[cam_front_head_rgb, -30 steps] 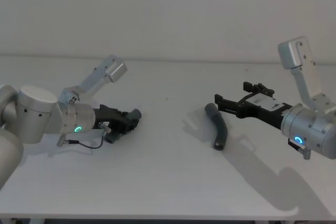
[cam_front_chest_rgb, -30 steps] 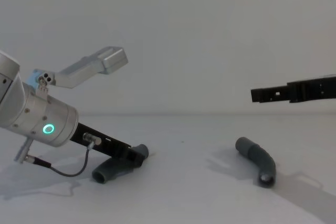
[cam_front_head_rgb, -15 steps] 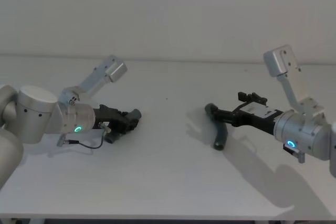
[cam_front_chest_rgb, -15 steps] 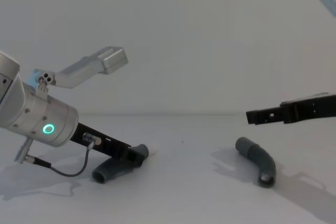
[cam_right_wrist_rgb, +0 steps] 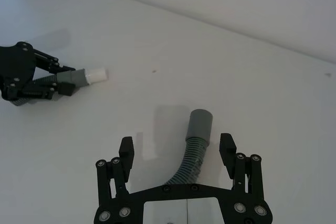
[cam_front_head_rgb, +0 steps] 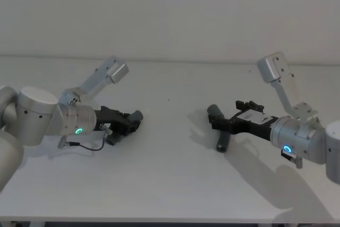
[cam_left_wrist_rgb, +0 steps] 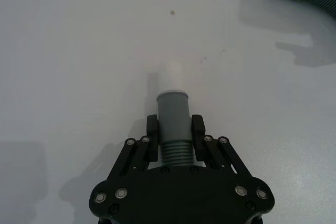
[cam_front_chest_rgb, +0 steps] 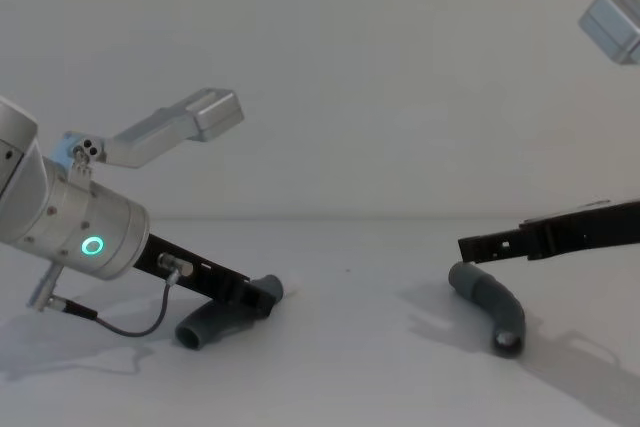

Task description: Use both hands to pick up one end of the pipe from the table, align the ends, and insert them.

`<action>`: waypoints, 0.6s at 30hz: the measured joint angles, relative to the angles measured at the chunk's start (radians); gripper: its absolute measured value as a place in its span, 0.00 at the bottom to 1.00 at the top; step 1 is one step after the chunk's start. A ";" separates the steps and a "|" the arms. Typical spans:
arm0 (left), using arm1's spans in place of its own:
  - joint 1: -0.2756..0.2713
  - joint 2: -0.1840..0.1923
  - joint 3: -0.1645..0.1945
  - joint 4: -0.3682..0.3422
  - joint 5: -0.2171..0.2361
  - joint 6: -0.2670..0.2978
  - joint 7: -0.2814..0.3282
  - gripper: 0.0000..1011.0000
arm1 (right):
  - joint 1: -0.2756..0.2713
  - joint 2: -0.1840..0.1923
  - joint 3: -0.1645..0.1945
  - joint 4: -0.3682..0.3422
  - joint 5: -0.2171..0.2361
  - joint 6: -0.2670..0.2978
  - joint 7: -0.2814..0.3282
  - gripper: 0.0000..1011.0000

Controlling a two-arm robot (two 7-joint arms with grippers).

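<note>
On the white table (cam_front_head_rgb: 170, 184) my left gripper (cam_front_head_rgb: 130, 123) is shut on the smooth collar of a dark grey pipe piece (cam_left_wrist_rgb: 173, 114) that rests on the surface. Its white tip (cam_left_wrist_rgb: 171, 80) juts out past the fingers. In the chest view this gripper (cam_front_chest_rgb: 262, 299) slants down onto the piece (cam_front_chest_rgb: 205, 327). My right gripper (cam_right_wrist_rgb: 177, 144) is open and low, one finger on each side of the other curved ribbed piece (cam_right_wrist_rgb: 195, 148), without touching it. That piece's smooth grey collar (cam_right_wrist_rgb: 200, 124) points away from the gripper. The head view shows this right gripper (cam_front_head_rgb: 215, 123) over the piece (cam_front_head_rgb: 222, 141).
Bare white table lies between the two pieces and in front of them. A plain white wall stands behind the far edge. A thin black cable (cam_front_head_rgb: 87, 146) loops under the left wrist.
My right gripper has come down, from above the table to straddling the ribbed piece. The left gripper and its piece have not moved.
</note>
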 joint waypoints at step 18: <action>0.000 0.000 0.000 0.000 0.000 0.000 0.000 0.36 | 0.013 -0.027 -0.012 0.040 -0.009 0.023 0.011 0.99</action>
